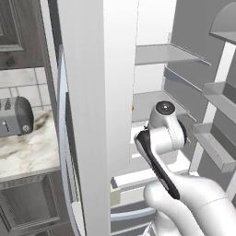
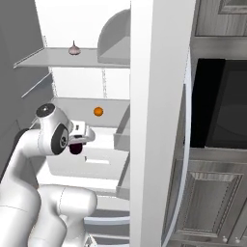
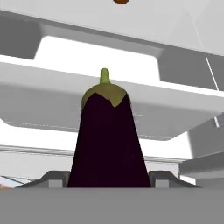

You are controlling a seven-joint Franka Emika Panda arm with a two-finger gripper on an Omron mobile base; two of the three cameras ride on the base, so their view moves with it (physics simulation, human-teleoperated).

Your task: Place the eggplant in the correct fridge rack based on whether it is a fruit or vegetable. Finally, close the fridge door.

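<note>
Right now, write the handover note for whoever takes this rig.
Gripper: shut on the eggplant, stem pointing away from the hand, inside the open fridge.
Rack: upper shelf, holds a small garlic-like bulb. Orange ball sits on the shelf below; the eggplant hangs lower than that shelf.
Done: eggplant picked up and carried in.
Left: set it on the right rack, let go, withdraw, close the door.

Glossy white rounded arm links (image 1: 193, 193) with dark joint seams and a grey-capped round joint (image 1: 165, 108).
</note>
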